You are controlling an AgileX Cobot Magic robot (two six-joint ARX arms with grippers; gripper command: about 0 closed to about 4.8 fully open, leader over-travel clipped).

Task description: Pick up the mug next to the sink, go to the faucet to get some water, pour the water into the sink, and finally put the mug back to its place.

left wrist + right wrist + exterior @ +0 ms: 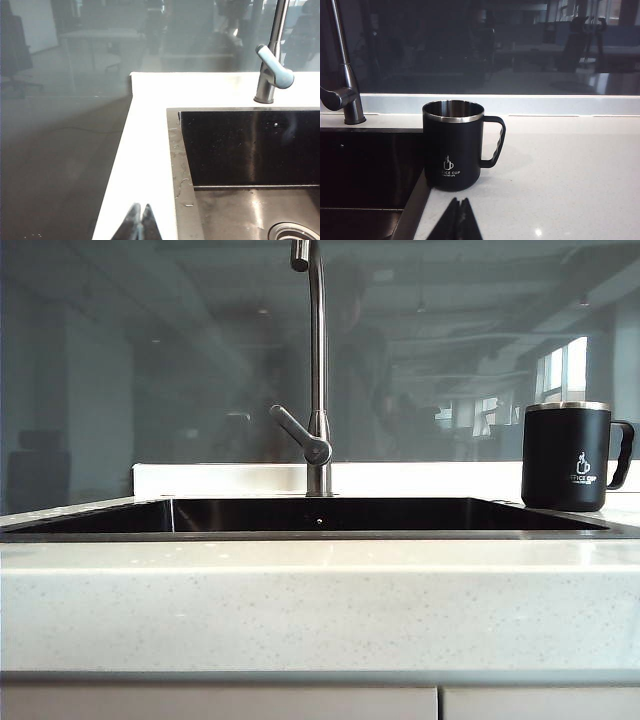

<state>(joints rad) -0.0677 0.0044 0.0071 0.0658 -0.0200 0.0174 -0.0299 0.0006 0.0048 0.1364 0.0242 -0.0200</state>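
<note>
Speckled white stone desk (320,600) runs under a big glass wall reflecting an office. Set into it is the wide dark glossy sink (320,515) with a thin steel rim. The slim brushed-steel gooseneck faucet (317,370) stands behind it. The matte black mug (453,145) with a silver rim sits upright at the sink's right edge, handle pointing away. Left gripper (139,220) hovers over the desk left of the sink, jaws together; right gripper (458,217) sits near the mug, jaws together, empty.

White cup logo and "ICE CUP" lettering on the mug (453,145); smaller line illegible.
</note>
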